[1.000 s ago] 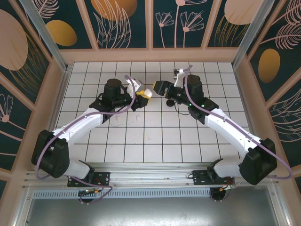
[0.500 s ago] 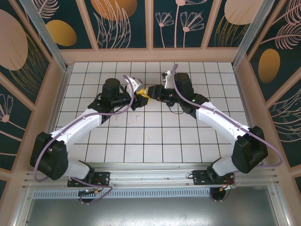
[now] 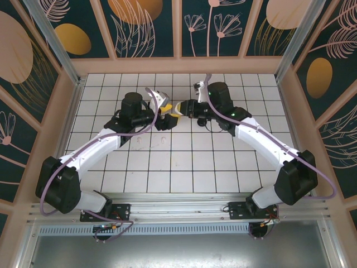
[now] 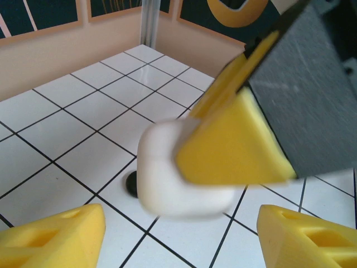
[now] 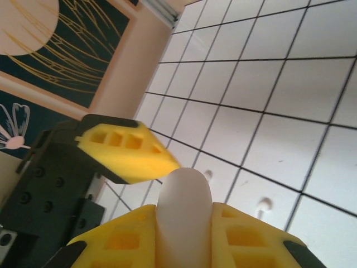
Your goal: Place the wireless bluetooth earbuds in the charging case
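- Nose to nose over the middle of the white tiled floor (image 3: 184, 162): left gripper (image 3: 165, 110) and right gripper (image 3: 182, 107), both up off the tiles.
- Clamped between the right gripper's yellow pads (image 5: 245, 237): white charging case (image 4: 167, 181), rounded end poking out toward the left arm.
- Spread wide on the left side: yellow fingers (image 4: 53, 237) flank the case, clear of it in the left wrist view.
- Lying on a tile beyond the case: a small white fixed tab (image 5: 262, 207), well apart from both grippers.
- Half hidden under the case: a little dark blob (image 4: 131, 184) on the floor, too blurred to name.
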Available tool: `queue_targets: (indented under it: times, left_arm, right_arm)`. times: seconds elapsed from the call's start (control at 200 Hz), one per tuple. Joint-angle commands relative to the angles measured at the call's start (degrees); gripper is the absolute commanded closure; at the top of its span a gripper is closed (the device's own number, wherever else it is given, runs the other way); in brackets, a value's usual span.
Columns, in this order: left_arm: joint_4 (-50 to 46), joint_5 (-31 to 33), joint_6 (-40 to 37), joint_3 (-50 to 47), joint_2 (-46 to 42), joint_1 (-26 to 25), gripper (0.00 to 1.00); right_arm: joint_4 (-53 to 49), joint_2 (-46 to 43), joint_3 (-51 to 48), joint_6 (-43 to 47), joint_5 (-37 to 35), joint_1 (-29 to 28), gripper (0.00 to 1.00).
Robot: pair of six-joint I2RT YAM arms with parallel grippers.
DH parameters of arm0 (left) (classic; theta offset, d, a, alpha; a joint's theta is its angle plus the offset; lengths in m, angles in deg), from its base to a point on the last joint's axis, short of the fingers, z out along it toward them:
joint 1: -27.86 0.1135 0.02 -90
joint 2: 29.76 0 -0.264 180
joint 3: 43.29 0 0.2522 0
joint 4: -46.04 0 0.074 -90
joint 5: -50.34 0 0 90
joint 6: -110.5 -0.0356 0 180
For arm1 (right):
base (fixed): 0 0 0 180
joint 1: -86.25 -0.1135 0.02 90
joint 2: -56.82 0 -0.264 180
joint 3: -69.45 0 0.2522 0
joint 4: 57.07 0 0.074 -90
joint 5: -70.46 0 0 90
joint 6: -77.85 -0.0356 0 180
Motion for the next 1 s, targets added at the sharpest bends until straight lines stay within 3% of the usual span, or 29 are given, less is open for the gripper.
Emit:
queue_targets:
  times: [0.0, 0.18, 0.405, 0.586, 0.991]
  left_arm:
    - [-0.2, -3.9, 4.5, 2.0, 1.1, 1.5, 0.26]
    - [3.4, -11.7, 12.0, 2.8, 2.4, 3.9, 0.24]
    - [12.2, -18.9, 13.2, -1.0, -0.6, 5.7, 0.26]
    - [29.6, -26.7, 20.2, -9.6, -2.3, 7.5, 0.27]
    - [32.1, -34.1, 24.5, -8.6, 0.2, 7.3, 0.41]
  right_arm:
    - [-4.0, -1.6, 3.1, 7.2, 1.8, 3.7, 0.95]
    - [-10.2, -2.5, 6.5, 19.2, 2.4, 5.5, 0.95]
    - [-18.8, -1.1, 11.0, 31.6, 8.0, 5.0, 0.93]
    - [-17.5, -1.4, 10.5, 34.0, 18.2, 5.1, 0.95]
    - [-16.4, 0.5, 10.8, 36.3, 31.6, 4.7, 0.95]
